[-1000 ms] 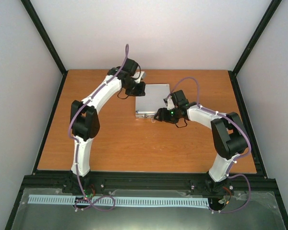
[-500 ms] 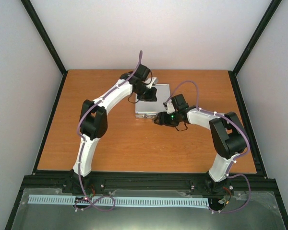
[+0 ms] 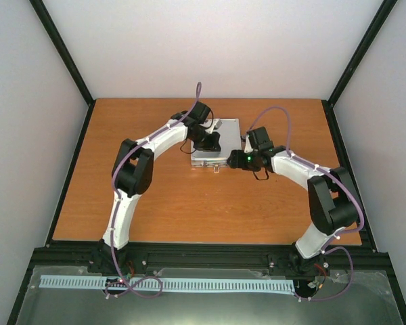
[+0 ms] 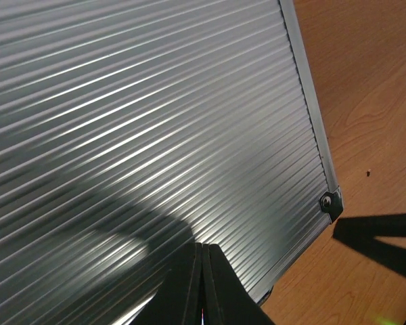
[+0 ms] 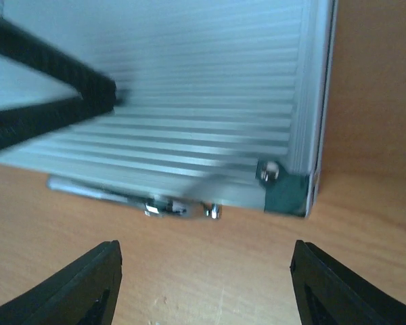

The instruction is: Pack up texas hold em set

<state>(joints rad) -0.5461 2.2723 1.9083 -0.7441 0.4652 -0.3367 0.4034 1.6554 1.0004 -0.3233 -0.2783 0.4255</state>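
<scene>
The silver ribbed aluminium case (image 3: 227, 132) lies closed and flat at the table's middle back. My left gripper (image 3: 214, 144) is shut and empty, its tips resting on the case lid (image 4: 155, 122), as the left wrist view shows (image 4: 203, 284). My right gripper (image 3: 230, 161) is open and empty, low over the table just in front of the case's front right corner (image 5: 284, 191). In the right wrist view (image 5: 203, 284) its jaws stand wide apart, facing the metal latch (image 5: 169, 205). Chips, buttons and the card deck are out of view.
The wooden table (image 3: 189, 203) is bounded by a black frame and white walls. The left gripper's dark fingers (image 5: 54, 101) show over the lid in the right wrist view. Bare wood (image 4: 372, 101) lies right of the case.
My left arm has swung right and brought its shut gripper onto the case lid. My right gripper has moved right and back, toward the case's front right corner.
</scene>
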